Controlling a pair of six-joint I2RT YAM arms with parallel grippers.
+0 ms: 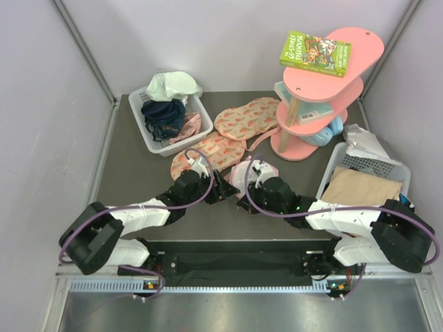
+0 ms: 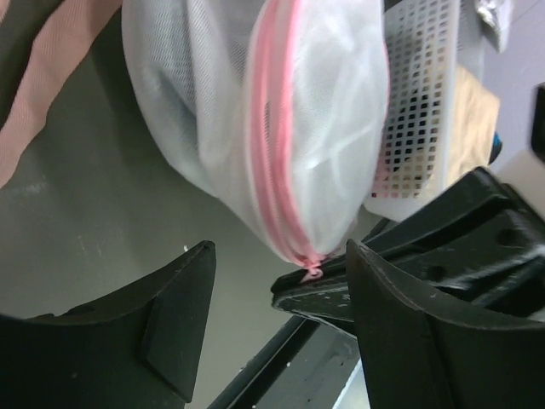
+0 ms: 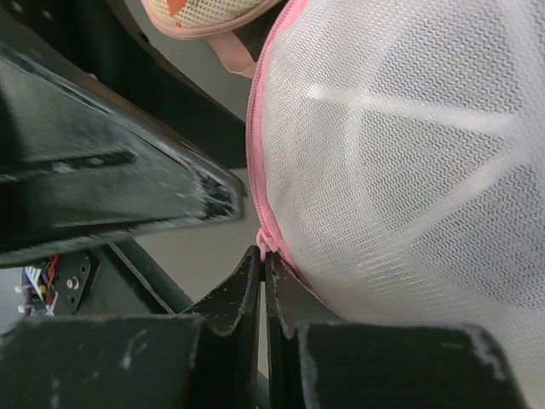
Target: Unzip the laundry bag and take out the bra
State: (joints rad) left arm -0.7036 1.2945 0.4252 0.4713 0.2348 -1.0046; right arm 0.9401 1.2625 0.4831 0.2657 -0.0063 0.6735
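The laundry bag (image 1: 240, 170), a white mesh dome with pink zip trim, sits between my two grippers at the table's middle. My right gripper (image 3: 264, 256) is shut on the pink zip pull (image 3: 262, 239) at the bag's (image 3: 400, 153) near edge. My left gripper (image 2: 279, 256) is open, its jaws either side of the bag's (image 2: 255, 111) lower tip without touching it. The zip pull (image 2: 312, 269) shows there, held by the right gripper's fingers (image 2: 341, 294). The zip looks closed. The black bra does not show in any view.
A white basket (image 1: 149, 135) with navy and pale cloths stands back left. Two pink fruit-print pieces (image 1: 246, 117) (image 1: 208, 151) lie behind the bag. A pink tiered shelf (image 1: 325, 97) with a green book (image 1: 315, 54) stands back right. A white basket (image 1: 387, 164) with beige cloth is at right.
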